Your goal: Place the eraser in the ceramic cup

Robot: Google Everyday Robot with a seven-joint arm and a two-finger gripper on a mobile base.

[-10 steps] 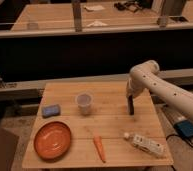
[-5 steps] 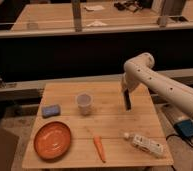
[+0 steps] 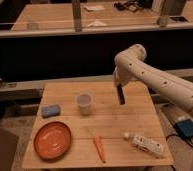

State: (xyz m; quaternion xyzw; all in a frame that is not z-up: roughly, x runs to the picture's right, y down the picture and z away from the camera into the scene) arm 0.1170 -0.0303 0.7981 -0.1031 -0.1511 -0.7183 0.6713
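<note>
The ceramic cup (image 3: 84, 102) stood on the surface (image 3: 115, 125), toward its far side and a little left of middle. The claw (image 3: 120, 86) hung above the far right part of the surface, gripping the eraser (image 3: 121, 95), which hung upright to the right of the cup and apart from it. A pad (image 3: 51, 110) lay left of the cup. A plate (image 3: 52, 140) sat at the near left, a carrot (image 3: 99, 148) lay right of it, and a bottle (image 3: 145, 144) lay at the near right.

I seem to be in a lab workroom: long wooden benches (image 3: 55, 15) at twelve o'clock beyond my table (image 3: 115, 125), my gripper (image 3: 119, 86) clasping the eraser (image 3: 121, 96) over its two o'clock part.
</note>
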